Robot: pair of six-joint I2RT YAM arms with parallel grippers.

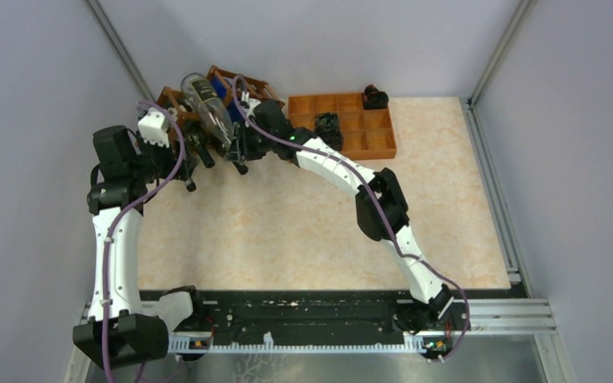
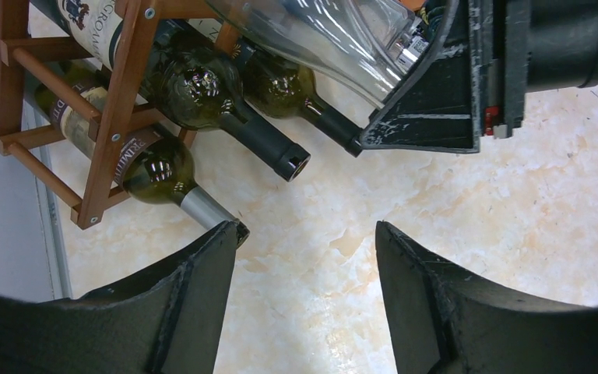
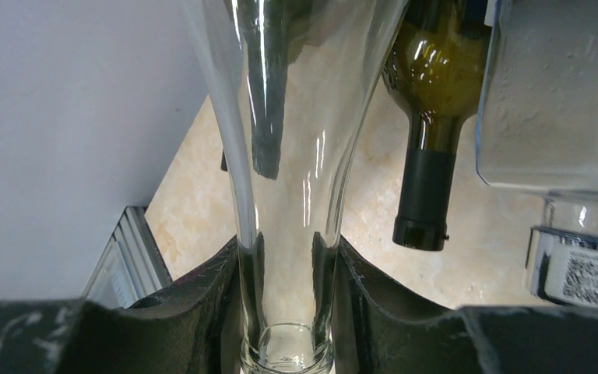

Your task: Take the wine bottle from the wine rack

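The right fingers (image 3: 202, 296) are clamping the clear wine bottle (image 3: 288, 156) by its neck, with its body over the wine rack (image 2: 121, 101). The left fingers (image 2: 195, 288) are hovering apart and empty before the rack. Lifting wants steadiness, clearing the dark bottles (image 2: 202, 86) below.

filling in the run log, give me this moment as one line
right gripper: shut on clear wine bottle neck | left gripper: open, empty, near wine rack | dark bottles: in rack

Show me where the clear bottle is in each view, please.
Top external: clear bottle upper left, over the rack.
Left wrist: top centre, cut by the edge.
Right wrist: centre, neck in the right gripper.
Shared landmark: the beige table.
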